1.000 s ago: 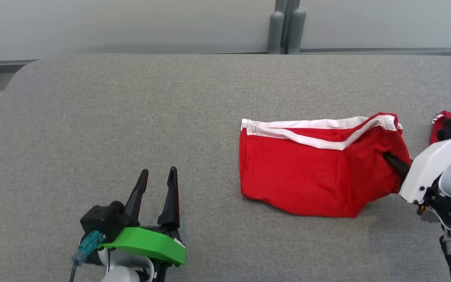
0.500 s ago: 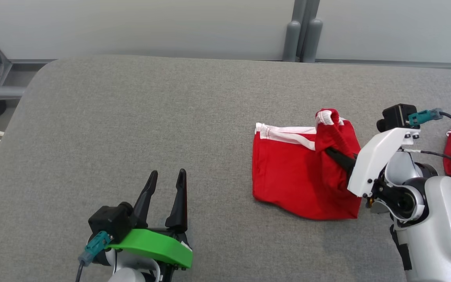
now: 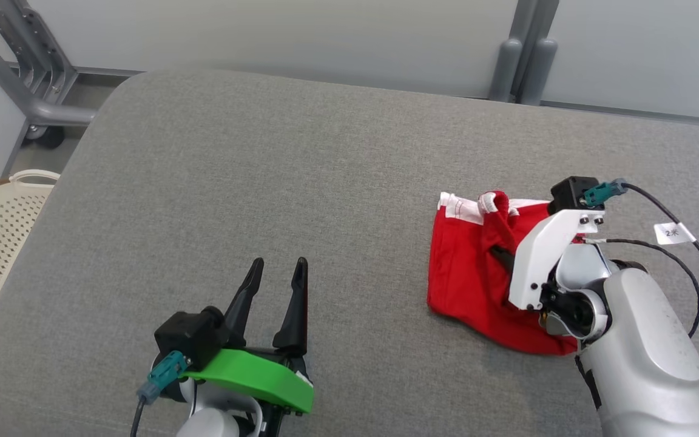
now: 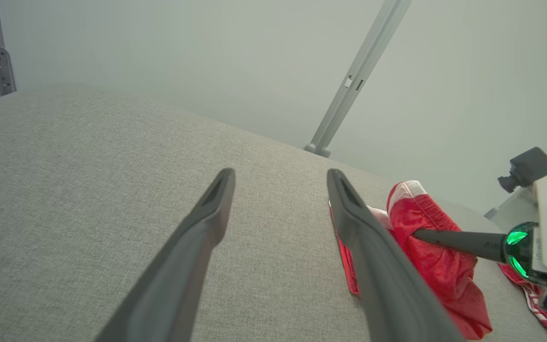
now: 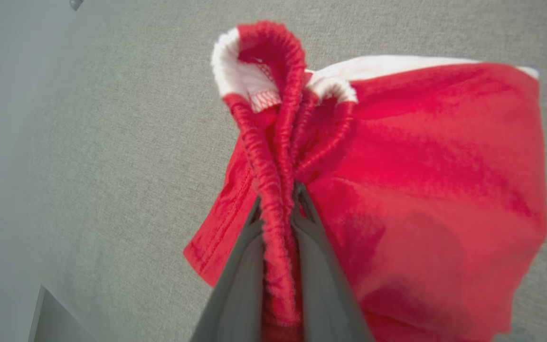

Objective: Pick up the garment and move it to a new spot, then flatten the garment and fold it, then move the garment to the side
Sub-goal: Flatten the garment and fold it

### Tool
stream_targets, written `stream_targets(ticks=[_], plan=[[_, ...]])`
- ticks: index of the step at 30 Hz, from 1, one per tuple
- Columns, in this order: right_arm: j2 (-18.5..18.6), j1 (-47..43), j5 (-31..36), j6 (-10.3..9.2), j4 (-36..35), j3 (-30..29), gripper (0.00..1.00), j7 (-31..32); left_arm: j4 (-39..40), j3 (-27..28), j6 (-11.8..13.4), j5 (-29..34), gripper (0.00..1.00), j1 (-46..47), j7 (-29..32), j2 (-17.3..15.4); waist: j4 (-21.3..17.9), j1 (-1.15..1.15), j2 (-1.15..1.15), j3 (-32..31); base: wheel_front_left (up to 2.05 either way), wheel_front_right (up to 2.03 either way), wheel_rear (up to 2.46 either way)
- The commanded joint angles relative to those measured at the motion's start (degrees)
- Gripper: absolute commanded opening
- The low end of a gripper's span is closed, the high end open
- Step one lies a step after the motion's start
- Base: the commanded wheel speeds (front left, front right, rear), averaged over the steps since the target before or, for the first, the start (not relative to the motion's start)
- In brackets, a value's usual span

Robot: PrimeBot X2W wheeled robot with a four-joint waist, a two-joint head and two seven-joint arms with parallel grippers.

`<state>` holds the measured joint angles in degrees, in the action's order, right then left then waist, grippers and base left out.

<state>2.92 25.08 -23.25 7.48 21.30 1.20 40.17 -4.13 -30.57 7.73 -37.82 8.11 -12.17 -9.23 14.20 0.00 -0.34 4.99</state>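
The right claw (image 3: 498, 252) is clamped on the bunched elastic waistband (image 5: 278, 71) of the red shorts (image 3: 462, 279), holding that edge raised while the rest lies on the right side of the grey desk (image 3: 264, 182). The left claw (image 3: 278, 270) hovers at the near left, its fingers spread wide.

The garment (image 3: 465, 276) is soft, matt red cloth, ribbed and elastic along its edge; the tabletop (image 3: 264, 182) is coarse, matt grey fabric; the fingers (image 4: 197, 237) look smooth dark plastic.

The soft red garment (image 3: 468, 279) with a white edge lies on the right side of the grey table (image 3: 264, 182). One end is bunched up and lifted.
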Motion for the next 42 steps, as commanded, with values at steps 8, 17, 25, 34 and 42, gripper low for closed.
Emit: stream_targets(ticks=[8, 17, 25, 34, 42], plan=[[0.1, 3.7, 4.0, 0.01, 8.0, 3.1, 0.83, -3.5, -1.2, -0.4, -0.5, 0.0, 1.00, 1.3, -0.7, 1.0, 2.6, 0.00, 0.34, 0.2, 0.00, 0.00, 0.00], [0.1, 6.0, -1.3, 0.01, 9.2, 5.7, 1.00, -6.5, -1.8, -0.1, -0.2, -0.4, 1.00, 0.8, -1.1, 0.8, 2.1, 0.00, 0.34, -0.5, 0.00, 0.00, 0.00], [0.1, 6.9, -4.5, 0.02, 4.6, 7.2, 1.00, -11.3, -1.0, 0.4, 0.5, -0.5, 1.00, 0.1, -1.1, 0.1, -0.6, 0.00, 0.34, -1.2, 0.00, 0.00, 0.00], [4.1, 3.6, 1.8, 0.02, -4.2, 5.9, 1.00, -19.8, 0.8, 1.2, 1.8, -0.4, 1.00, -0.4, -1.2, -0.6, -4.4, 0.00, 0.34, -1.5, 0.00, 0.00, 0.00], [6.5, -3.5, 3.6, 0.02, -8.9, 1.3, 1.00, -25.1, 1.8, 1.6, 2.8, 0.1, 1.00, -0.8, -1.3, -1.0, -7.4, 0.00, 0.34, -1.5, 0.00, 0.00, 0.00]])
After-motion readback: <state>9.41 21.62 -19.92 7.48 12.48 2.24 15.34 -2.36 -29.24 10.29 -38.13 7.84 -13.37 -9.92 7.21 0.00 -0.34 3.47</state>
